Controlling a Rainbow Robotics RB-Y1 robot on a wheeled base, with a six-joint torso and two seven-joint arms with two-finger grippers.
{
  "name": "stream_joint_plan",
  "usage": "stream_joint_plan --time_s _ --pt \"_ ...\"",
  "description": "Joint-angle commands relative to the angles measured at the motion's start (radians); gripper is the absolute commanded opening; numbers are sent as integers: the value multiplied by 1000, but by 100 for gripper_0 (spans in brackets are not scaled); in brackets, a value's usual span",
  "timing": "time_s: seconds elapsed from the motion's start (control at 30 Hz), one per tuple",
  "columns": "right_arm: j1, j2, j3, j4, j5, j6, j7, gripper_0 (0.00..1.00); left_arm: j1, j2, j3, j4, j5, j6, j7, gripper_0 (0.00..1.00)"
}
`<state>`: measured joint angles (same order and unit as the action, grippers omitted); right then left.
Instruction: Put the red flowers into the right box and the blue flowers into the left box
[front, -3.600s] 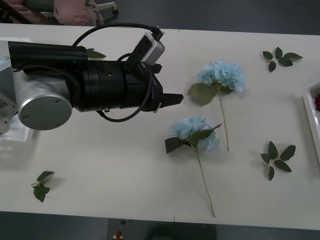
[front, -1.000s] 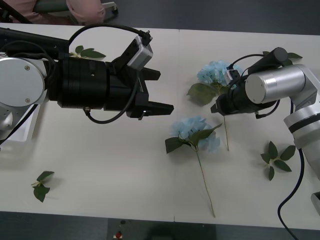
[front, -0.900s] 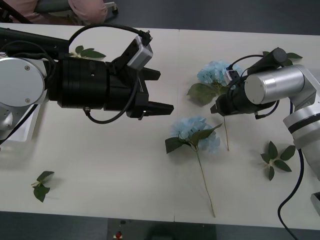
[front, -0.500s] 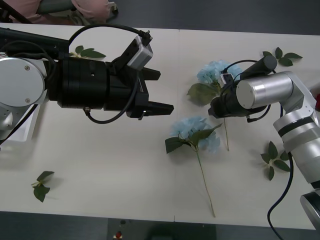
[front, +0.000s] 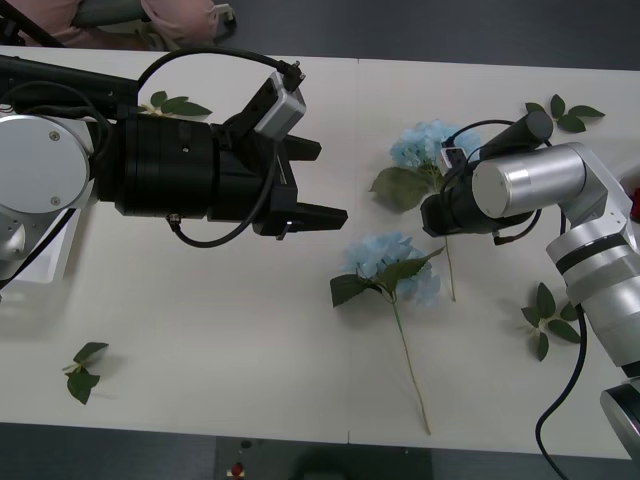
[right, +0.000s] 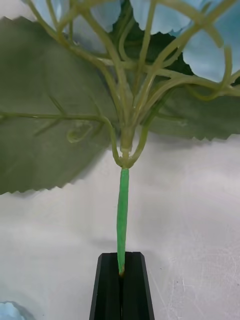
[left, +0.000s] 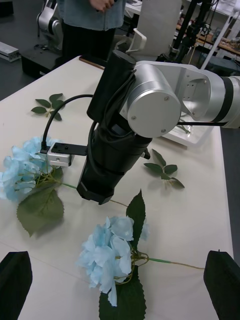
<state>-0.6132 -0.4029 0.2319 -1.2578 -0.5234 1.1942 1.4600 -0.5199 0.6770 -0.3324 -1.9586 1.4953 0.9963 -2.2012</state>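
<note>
- The right gripper (right: 121, 280), two flat black fingers pressed together, is clenched on the thin green plastic stem of the far pale sky-blue fabric hydrangea (front: 425, 146), just under the point where the stem branches into ribs; in the front view this gripper (front: 428, 216) sits at about 3 o'clock from the picture's centre.
- That flower's broad, saw-edged dark green leaf (right: 45, 130) lies flat on the matte white table (front: 220, 330).
- The left gripper (front: 325, 205), black and blocky, hangs at about 10 o'clock from centre, its fingers (left: 15, 285) spread wide and released.
- A second fluffy sky-blue hydrangea (front: 385, 262) lies just at 5 o'clock of the left gripper, its long thin stem running toward 6 o'clock.
- Loose glossy green leaf sprigs (front: 555, 315) lie at 4 o'clock, 2 o'clock and 8 o'clock.
- A shallow white translucent tray (front: 45, 262) shows an edge at 9 o'clock.
</note>
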Motion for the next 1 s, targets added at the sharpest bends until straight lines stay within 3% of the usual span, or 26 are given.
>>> stream_joint_plan --time_s 0.03,0.33,0.8,1.0 --pt "-30 -30 -36 -107 -26 47 -23 0 -11 18 10 -17 10 -5 -23 100" --pt "-28 -70 -181 -291 -191 232 57 0 -11 18 10 -17 10 -5 -23 100" --pt "-30 -70 -507 -299 -658 383 516 0 -11 18 10 -17 10 -5 -23 100" --pt "-28 -63 -569 -299 -860 430 556 0 -11 18 10 -17 10 -5 -23 100"
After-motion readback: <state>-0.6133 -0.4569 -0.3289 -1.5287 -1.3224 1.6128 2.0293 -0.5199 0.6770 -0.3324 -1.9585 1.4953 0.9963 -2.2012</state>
